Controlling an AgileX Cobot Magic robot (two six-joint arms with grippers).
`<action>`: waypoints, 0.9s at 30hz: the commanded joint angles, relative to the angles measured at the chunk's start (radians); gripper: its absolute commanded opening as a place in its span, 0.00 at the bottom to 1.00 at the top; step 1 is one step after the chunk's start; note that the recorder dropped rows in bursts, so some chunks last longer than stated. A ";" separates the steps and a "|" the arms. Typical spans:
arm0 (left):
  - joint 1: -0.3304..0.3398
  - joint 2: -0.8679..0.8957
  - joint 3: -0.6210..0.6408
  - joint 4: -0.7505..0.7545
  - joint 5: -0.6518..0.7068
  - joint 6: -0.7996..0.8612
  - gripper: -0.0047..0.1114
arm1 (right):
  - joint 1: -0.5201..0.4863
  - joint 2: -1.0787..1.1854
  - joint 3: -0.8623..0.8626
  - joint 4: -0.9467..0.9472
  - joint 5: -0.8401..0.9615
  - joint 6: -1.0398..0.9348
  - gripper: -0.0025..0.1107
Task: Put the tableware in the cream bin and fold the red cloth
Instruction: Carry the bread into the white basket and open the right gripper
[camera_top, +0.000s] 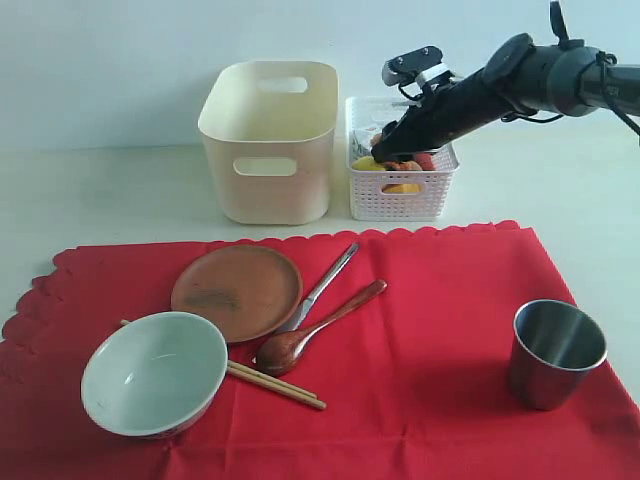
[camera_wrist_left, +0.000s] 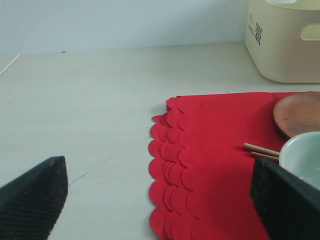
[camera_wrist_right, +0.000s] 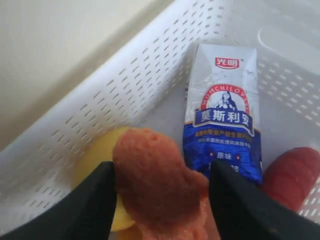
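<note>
**Exterior view.** The red cloth (camera_top: 440, 330) lies spread flat on the bench (camera_top: 100, 200), unfolded. All the tableware rests on it: bowl (camera_top: 153, 372), brown plate (camera_top: 237, 292), wooden spoon (camera_top: 320, 325), metal utensil (camera_top: 325, 285), chopsticks (camera_top: 275, 383) and steel cup (camera_top: 556, 352). The cream bin (camera_top: 268, 140) stands behind the cloth, and no tableware shows in it. The right gripper (camera_top: 392, 150) reaches down into the white perforated basket (camera_top: 400, 200) beside the bin, well apart from every piece of tableware. This appears to be food sorting, ahead of the tableware.

**Left wrist view.** The left gripper (camera_wrist_left: 160, 200) has its jaws released wide with nothing between them. It hangs over the cloth's scalloped edge, which is rumpled into overlapping folds. The bowl and chopsticks lie just beside one jaw, untouched.

**Right wrist view.** The jaws press both sides of a pink-orange food piece (camera_wrist_right: 155, 170), grasping it over the basket. A milk carton (camera_wrist_right: 222, 120) and a yellow fruit (camera_wrist_right: 97, 155) lie beneath. No tableware is near.
</note>
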 joint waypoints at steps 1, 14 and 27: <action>0.003 -0.005 0.003 0.002 -0.011 0.001 0.85 | -0.006 -0.046 -0.010 0.002 0.005 0.007 0.57; 0.003 -0.005 0.003 0.002 -0.011 0.001 0.85 | -0.006 -0.208 -0.010 -0.155 0.180 0.237 0.61; 0.003 -0.005 0.003 0.002 -0.011 0.001 0.85 | -0.006 -0.317 -0.008 -0.365 0.526 0.528 0.59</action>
